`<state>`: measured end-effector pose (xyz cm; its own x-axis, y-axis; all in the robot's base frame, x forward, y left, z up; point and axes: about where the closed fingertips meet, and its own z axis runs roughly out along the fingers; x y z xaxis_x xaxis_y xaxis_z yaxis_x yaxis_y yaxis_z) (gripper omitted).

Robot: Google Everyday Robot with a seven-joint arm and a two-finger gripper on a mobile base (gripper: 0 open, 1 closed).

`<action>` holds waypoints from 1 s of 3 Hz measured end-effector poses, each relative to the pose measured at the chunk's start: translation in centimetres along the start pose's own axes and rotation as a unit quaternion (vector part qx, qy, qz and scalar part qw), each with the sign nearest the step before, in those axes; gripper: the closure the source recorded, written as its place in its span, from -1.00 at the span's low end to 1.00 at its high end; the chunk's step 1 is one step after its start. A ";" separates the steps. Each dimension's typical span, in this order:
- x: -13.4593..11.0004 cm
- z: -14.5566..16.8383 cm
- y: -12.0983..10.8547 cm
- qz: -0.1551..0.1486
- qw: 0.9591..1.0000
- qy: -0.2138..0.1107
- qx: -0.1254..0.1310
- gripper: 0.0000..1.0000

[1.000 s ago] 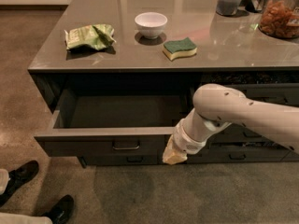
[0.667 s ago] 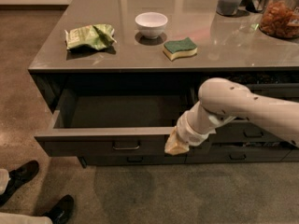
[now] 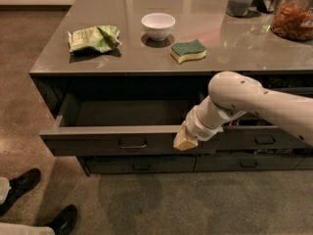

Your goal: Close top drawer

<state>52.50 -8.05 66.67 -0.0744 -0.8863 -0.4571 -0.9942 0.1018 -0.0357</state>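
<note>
The top drawer (image 3: 93, 142) is a wide dark-grey drawer under the counter, pulled out, with a smooth grey inside and a small loop handle (image 3: 132, 145) at the centre of its front. My gripper (image 3: 184, 139) sits at the right end of the drawer front, against its top edge. The white arm reaches in from the right and hides the drawer's right corner.
On the counter (image 3: 161, 58) lie a green crumpled bag (image 3: 94, 38), a white bowl (image 3: 158, 25) and a green-yellow sponge (image 3: 188, 51). Jars stand at the back right. Narrower drawers (image 3: 264, 140) lie to the right and below. A person's black shoes (image 3: 61, 221) are at lower left.
The arm and gripper have shifted slightly inward with the drawer front. The drawer looks a little less open.
</note>
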 end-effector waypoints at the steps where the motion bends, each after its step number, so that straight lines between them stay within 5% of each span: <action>1: -1.9 0.6 -2.9 -0.009 1.000 -0.006 0.004 0.08; 3: -3.5 1.1 -4.8 -0.015 1.000 -0.015 0.009 -0.86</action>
<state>57.60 -4.99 67.48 -0.0414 -0.8751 -0.4822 -0.9943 0.0835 -0.0662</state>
